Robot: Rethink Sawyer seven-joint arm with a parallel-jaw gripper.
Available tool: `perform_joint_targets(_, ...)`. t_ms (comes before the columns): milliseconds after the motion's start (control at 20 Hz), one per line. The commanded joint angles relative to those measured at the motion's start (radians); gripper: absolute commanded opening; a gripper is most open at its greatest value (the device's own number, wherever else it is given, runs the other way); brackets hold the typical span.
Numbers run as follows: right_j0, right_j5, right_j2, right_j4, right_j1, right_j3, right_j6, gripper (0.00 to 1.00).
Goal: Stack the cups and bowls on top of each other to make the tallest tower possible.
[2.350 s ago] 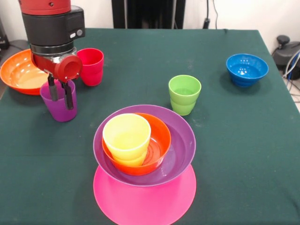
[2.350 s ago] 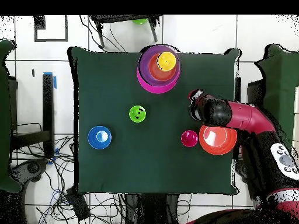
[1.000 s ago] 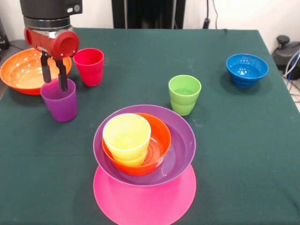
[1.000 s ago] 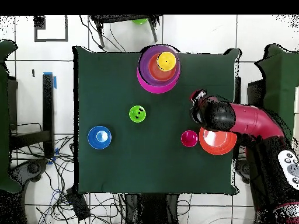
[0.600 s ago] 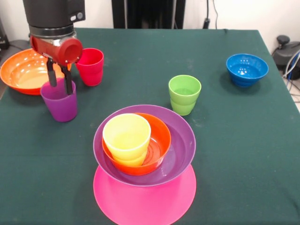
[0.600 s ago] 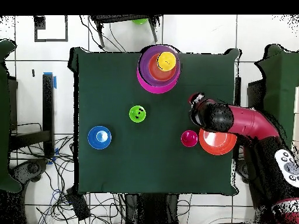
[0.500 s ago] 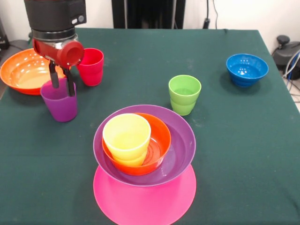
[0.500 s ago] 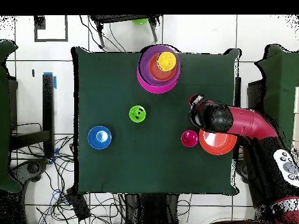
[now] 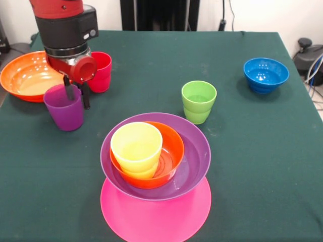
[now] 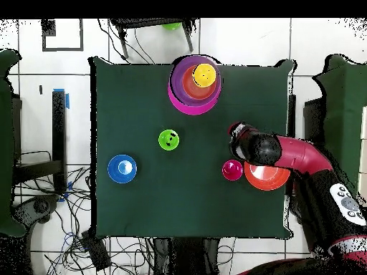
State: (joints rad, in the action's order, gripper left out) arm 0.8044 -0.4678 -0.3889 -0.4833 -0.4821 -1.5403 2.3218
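Front: claw [image 9: 75, 94] hangs at the purple cup [image 9: 64, 107], narrow gap, one finger inside the rim, the other just outside its right wall; grip not visibly closed. Red cup [image 9: 100, 71] behind, large orange bowl [image 9: 25, 76] left. Tower [image 9: 155, 171]: yellow cup in small orange bowl in purple bowl on pink base. Green cup [image 9: 198, 101] and blue bowl [image 9: 265, 74] stand apart on the worktop [image 9: 252, 151].

Overhead: arm [image 10: 276, 152] covers the purple cup; tower [image 10: 194, 86] at the worktop's top edge.

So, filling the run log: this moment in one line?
end effector open, straddling purple cup rim | tower: yellow cup topmost | red, green cups loose
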Motion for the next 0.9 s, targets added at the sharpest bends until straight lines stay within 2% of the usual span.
perform_joint_targets(50, -0.014, 0.044, 0.003, -0.112, 0.057, -0.023, -0.132, 1.0)
perform_joint_targets(100, -0.013, 0.051, 0.001, -0.117, 0.056, -0.024, -0.132, 1.0)
perform_joint_targets(150, -0.012, 0.046, -0.003, -0.123, 0.055, -0.023, -0.129, 0.0)
perform_joint_targets(450, -0.007, 0.031, -0.018, -0.134, 0.051, -0.014, -0.148, 0.0)
perform_joint_targets(750, -0.009, 0.0, -0.014, -0.118, -0.011, -0.037, -0.124, 0.0)
perform_joint_targets(900, -0.006, -0.035, -0.035, -0.092, -0.079, -0.065, -0.137, 0.0)
